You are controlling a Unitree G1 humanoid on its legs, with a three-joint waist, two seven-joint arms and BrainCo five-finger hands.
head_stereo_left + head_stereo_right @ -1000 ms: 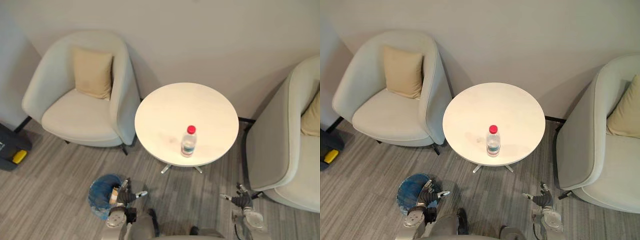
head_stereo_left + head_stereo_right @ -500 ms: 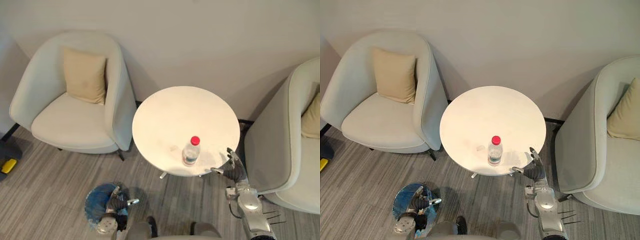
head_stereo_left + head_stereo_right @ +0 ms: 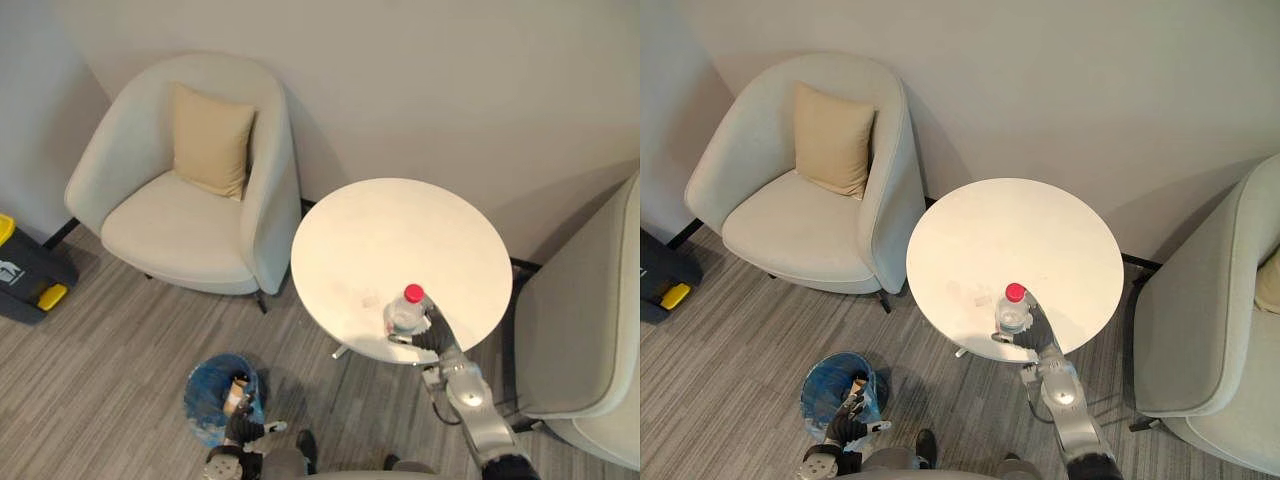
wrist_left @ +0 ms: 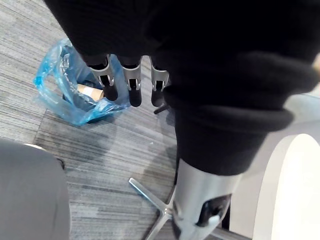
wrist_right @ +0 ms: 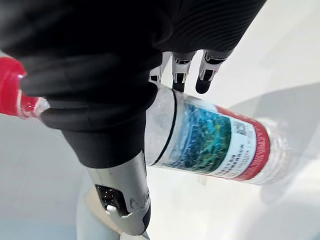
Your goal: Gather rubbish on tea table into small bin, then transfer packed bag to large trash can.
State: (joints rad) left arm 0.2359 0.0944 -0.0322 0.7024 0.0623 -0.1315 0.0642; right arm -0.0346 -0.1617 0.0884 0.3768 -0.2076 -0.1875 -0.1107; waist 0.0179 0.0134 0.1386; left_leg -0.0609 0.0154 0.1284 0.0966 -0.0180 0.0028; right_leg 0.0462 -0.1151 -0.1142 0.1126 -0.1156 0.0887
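A clear plastic bottle [image 3: 404,314] with a red cap and a blue-and-red label stands upright near the front edge of the round white tea table [image 3: 400,230]. My right hand [image 3: 432,336] is against it on its near side. In the right wrist view the bottle [image 5: 215,140] lies between the straight fingers [image 5: 206,75] and the thumb, which are not closed on it. The small bin [image 3: 222,397], lined with a blue bag, stands on the floor to the table's left and holds a brown scrap [image 4: 90,91]. My left hand [image 3: 240,432] hangs open just beside the bin.
A cream armchair [image 3: 180,220] with a tan cushion [image 3: 210,140] stands left of the table, and a second armchair [image 3: 590,330] stands close on its right. A dark container with yellow parts [image 3: 25,280] sits on the grey carpet at the far left. The wall is behind.
The camera has shifted. My right hand has risen from beside the table's edge up onto the table and reached the bottle. The left hand stays low by the bin.
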